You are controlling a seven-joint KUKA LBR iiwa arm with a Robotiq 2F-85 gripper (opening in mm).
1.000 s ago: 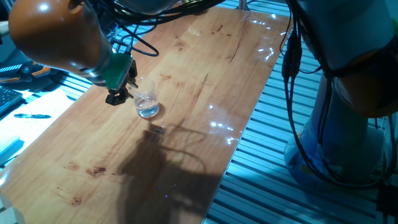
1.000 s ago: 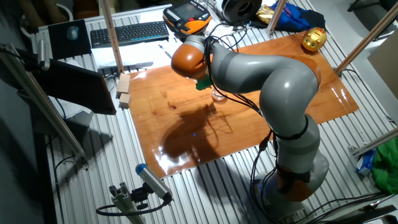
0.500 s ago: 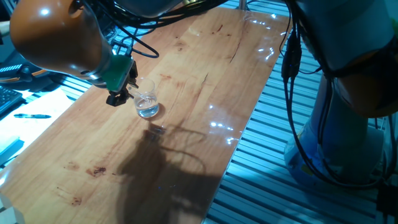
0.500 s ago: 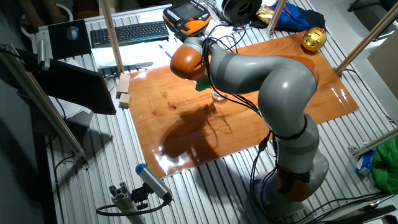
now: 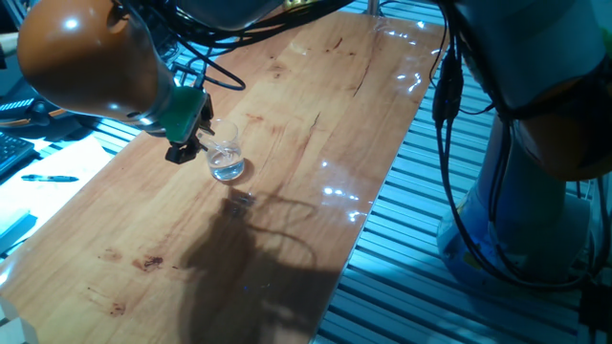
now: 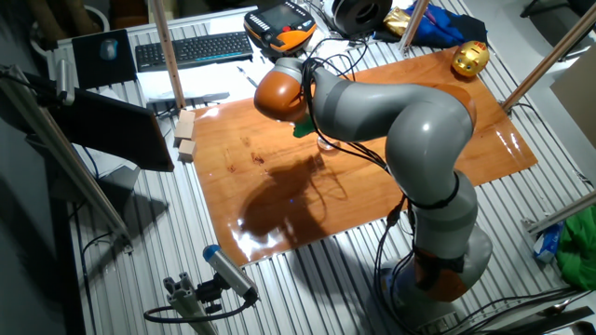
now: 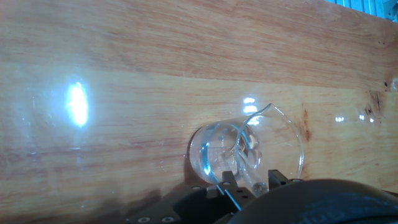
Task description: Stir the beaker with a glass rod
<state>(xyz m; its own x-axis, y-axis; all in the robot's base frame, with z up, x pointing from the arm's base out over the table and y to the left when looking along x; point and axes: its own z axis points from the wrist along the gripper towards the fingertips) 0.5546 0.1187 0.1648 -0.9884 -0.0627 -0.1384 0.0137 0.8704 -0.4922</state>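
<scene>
End effector (image 7: 249, 182) still, clamped on glass rod (image 7: 230, 163) inside beaker (image 7: 245, 152).

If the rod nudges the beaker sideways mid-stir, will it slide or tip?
Probably slide: the beaker looks small and light, with little liquid, on a glossy wooden table. It is thin glass, likely fragile. The glass rod already reaches inside it.

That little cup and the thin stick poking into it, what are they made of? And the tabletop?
The beaker looks like clear glass: you see the wood through it, with bright glints on its rim. The glass rod seems to be glass too, nearly see-through. The table looks like varnished wood: visible grain and knots, with glossy lamp reflections.
</scene>
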